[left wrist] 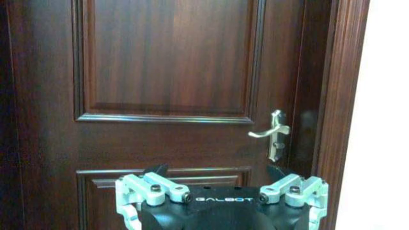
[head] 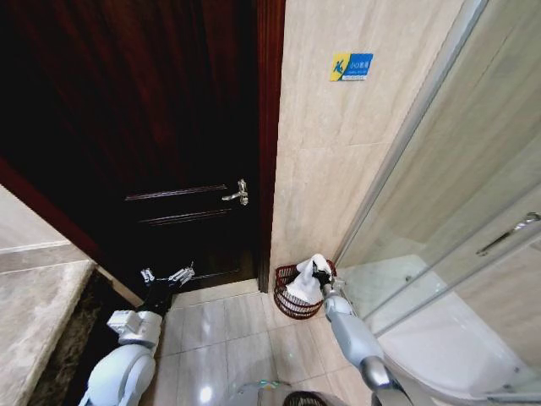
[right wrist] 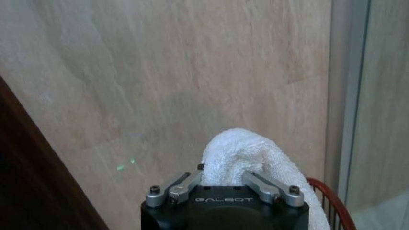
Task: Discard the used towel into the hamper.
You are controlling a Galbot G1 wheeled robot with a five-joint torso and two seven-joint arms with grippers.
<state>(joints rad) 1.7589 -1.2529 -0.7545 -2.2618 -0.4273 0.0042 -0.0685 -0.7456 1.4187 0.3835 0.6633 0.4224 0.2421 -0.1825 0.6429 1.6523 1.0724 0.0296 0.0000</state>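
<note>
At the lower centre of the head view, the right gripper has its jaws closed on a white terry towel, which hangs into the reddish-brown wicker hamper on the tiled floor beside the shower's glass. The left gripper, jaws spread wide and empty, hovers lower left, facing the dark wooden door with its silver handle

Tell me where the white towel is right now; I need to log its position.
In the head view, the white terry towel hangs from the right gripper over the reddish-brown wicker hamper, which stands on the floor between the dark wooden door and the glass shower enclosure.
</note>
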